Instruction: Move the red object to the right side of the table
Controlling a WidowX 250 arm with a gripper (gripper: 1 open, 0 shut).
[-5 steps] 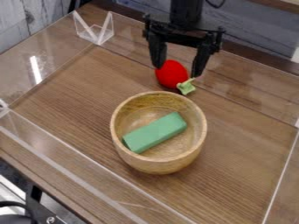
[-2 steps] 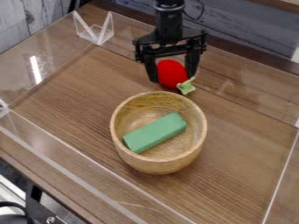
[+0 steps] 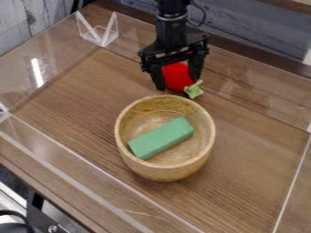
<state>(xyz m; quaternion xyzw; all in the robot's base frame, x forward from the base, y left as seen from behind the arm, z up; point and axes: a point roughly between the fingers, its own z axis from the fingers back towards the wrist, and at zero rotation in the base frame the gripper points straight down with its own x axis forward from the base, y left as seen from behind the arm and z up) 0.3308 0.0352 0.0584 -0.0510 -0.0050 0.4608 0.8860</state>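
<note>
Red object seems partly hidden between wide-spread gripper fingers.

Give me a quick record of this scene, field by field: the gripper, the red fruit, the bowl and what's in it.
gripper: gripper open, pointing down, fingers either side of the red object
red object: red object on the table, between the fingers, not yet gripped
bowl: wooden bowl nearer the camera than the fruit
bowl contents: green block lying inside
</note>
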